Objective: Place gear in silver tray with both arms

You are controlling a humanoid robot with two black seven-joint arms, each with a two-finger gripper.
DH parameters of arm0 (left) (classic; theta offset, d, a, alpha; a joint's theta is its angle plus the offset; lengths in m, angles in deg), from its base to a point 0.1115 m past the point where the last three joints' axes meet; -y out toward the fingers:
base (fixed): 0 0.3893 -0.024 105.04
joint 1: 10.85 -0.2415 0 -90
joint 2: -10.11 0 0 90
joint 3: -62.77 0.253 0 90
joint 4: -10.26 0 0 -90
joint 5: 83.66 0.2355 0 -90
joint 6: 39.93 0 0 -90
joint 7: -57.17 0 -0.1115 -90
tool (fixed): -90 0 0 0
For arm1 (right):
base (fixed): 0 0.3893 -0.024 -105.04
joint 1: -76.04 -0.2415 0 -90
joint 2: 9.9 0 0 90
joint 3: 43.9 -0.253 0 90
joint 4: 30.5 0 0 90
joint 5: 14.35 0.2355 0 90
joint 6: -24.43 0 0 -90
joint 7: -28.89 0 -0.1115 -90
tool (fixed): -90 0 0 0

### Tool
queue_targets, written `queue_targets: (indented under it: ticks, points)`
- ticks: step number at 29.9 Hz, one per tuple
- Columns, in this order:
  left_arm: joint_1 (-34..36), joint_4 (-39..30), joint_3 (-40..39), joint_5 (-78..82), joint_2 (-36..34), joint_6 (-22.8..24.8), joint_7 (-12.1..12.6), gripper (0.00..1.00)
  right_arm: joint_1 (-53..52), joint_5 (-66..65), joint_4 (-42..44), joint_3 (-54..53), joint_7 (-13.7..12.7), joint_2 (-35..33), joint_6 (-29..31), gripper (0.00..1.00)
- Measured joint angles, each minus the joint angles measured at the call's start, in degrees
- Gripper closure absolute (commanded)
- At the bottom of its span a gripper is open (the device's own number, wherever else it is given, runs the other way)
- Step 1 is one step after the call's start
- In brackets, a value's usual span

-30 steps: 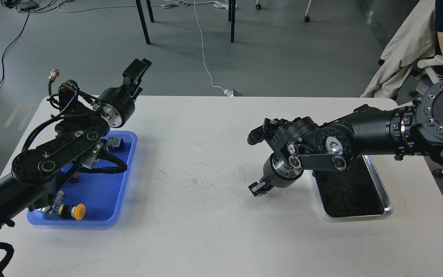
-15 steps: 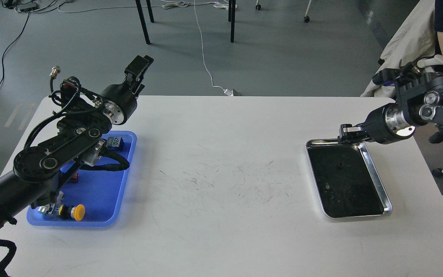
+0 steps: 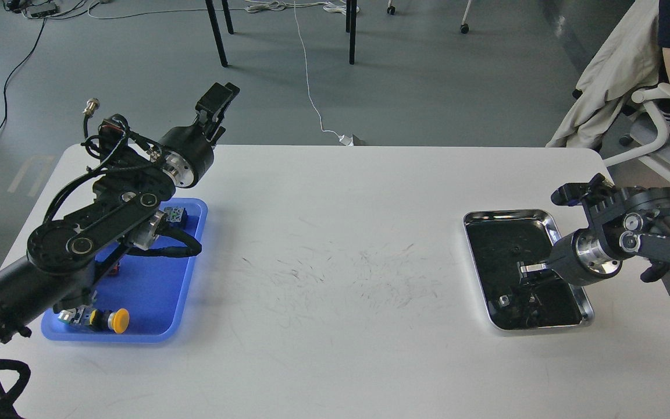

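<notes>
The silver tray (image 3: 567, 247) lies on the white table at the right, its dark floor mirroring what is above it. My right gripper (image 3: 530, 272) reaches in from the right and hangs low over the tray's near half. Its fingers look small and dark and blend with their reflection. My left gripper (image 3: 217, 103) is raised above the table's far left edge, beyond the blue plastic tray (image 3: 154, 302), with its fingers seen edge-on. I cannot make out a gear in either gripper or in the silver tray.
The blue tray holds a yellow-capped button (image 3: 115, 319), a small green and blue part (image 3: 177, 215) and a red piece partly under my left arm. A seated person and a chair (image 3: 655, 93) are beyond the table's right corner. Table legs and cables are on the floor behind.
My right arm swung from the table's middle out to the far right, then came down over the silver tray's near half. My left arm drifted slightly up and right.
</notes>
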Motion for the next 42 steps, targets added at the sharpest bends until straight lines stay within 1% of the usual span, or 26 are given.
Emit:
queue_targets:
  ticks: [1,2,3,4,6,11,14,17,20,22,23,25,28,31,34,36,38,42]
  points:
    - [0.0,0.0,0.0,0.0,0.0,0.0,0.0,0.02,0.0,0.0,0.0,0.0,0.0,0.1,0.0,0.77]
    - [0.0,0.0,0.0,0.0,0.0,0.0,0.0,0.02,0.0,0.0,0.0,0.0,0.0,0.2,0.0,0.62]
    - [0.0,0.0,0.0,0.0,-0.1,0.0,0.0,0.02,0.0,0.0,0.0,0.0,-0.1,0.2,0.0,0.38]
    - [0.0,0.0,0.0,0.0,-0.1,0.0,0.0,0.02,0.0,0.0,0.0,0.0,-0.1,0.2,0.0,0.04]
    - [0.0,0.0,0.0,0.0,-0.3,0.0,0.0,0.02,0.0,0.0,0.0,-0.1,-0.1,0.2,0.0,0.01]
    - [0.1,0.0,0.0,0.0,-0.5,0.0,0.0,0.02,-0.7,0.7,-0.3,-1.0,-0.1,0.0,0.0,0.01]
    - [0.1,0.0,0.0,0.0,-0.6,0.0,0.0,0.02,-1.4,1.0,-0.6,-4.5,-0.1,-1.1,0.0,0.01]
    - [0.1,0.0,0.0,-0.1,-0.7,0.0,-0.1,0.02,-2.5,1.8,-0.5,-12.7,0.1,-5.1,0.0,0.01]
    - [0.1,0.1,-0.3,-0.4,-0.8,0.0,-0.1,0.02,-1.2,5.0,0.3,-24.8,0.6,-8.8,0.0,0.01]
    - [0.1,0.1,-1.0,-0.5,-0.9,0.0,-0.1,0.02,1.9,10.0,1.5,-33.0,1.4,-9.9,0.0,0.01]
    - [0.1,0.2,-1.5,-0.5,-0.8,0.0,-0.1,0.02,3.3,13.8,2.3,-36.5,2.4,-10.1,0.0,0.01]
    - [0.0,0.2,-2.7,-0.6,-0.7,0.0,0.0,0.02,7.5,24.0,4.2,-44.6,4.3,-10.5,0.0,0.01]
    - [-0.1,0.3,-3.5,-0.8,-0.7,0.0,0.1,0.02,12.9,41.3,6.8,-53.7,5.3,-11.3,0.0,0.01]
    - [-0.2,0.4,-4.0,-2.4,-1.1,0.0,0.1,0.02,18.7,59.3,8.4,-58.1,5.6,-12.3,0.0,0.01]
    - [-0.2,0.5,-4.3,-4.1,-1.5,0.0,0.1,0.02,25.3,74.0,10.4,-60.3,6.3,-12.4,0.0,0.01]
    - [-0.2,0.6,-4.4,-4.6,-1.6,0.0,0.1,0.02,29.3,79.4,11.8,-61.0,6.8,-11.5,0.0,0.01]
    - [-0.2,0.7,-4.4,-4.7,-1.7,0.1,0.1,0.02,32.1,81.8,13.5,-61.3,7.0,-9.0,0.0,0.01]
    - [-0.2,1.0,-4.5,-4.8,-1.7,0.2,0.1,0.02,33.6,82.8,20.9,-62.2,6.6,-0.2,0.0,0.01]
